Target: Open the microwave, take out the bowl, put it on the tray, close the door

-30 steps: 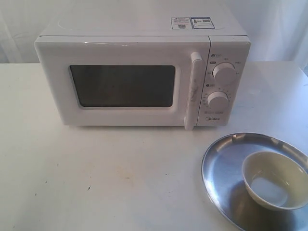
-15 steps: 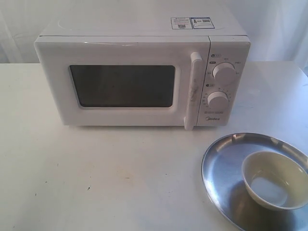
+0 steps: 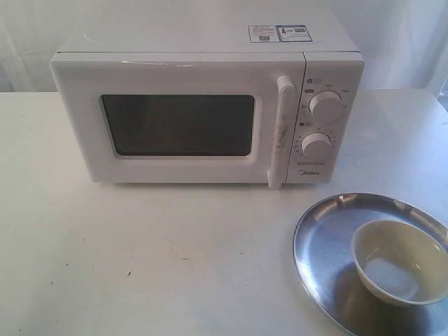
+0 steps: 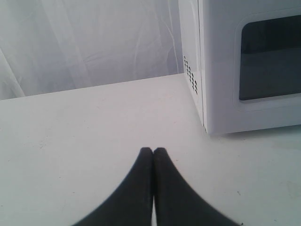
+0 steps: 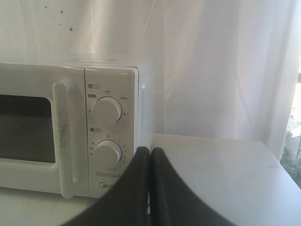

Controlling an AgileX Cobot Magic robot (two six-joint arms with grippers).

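Bowl (image 3: 400, 262) glossy cream on metal tray (image 3: 318, 245) | L gripper (image 4: 153, 151), R gripper (image 5: 150, 151) pinched together

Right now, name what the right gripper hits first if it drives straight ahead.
Probably the microwave: the shut right gripper aims at its front corner beside the lower dial. Depth is unclear; it may slip past.

We saw no change in the exterior view: bowl (image 3: 399, 270), tray (image 3: 319, 253) and door (image 3: 178, 123) showed no shift, though tiny movements may have escaped us.
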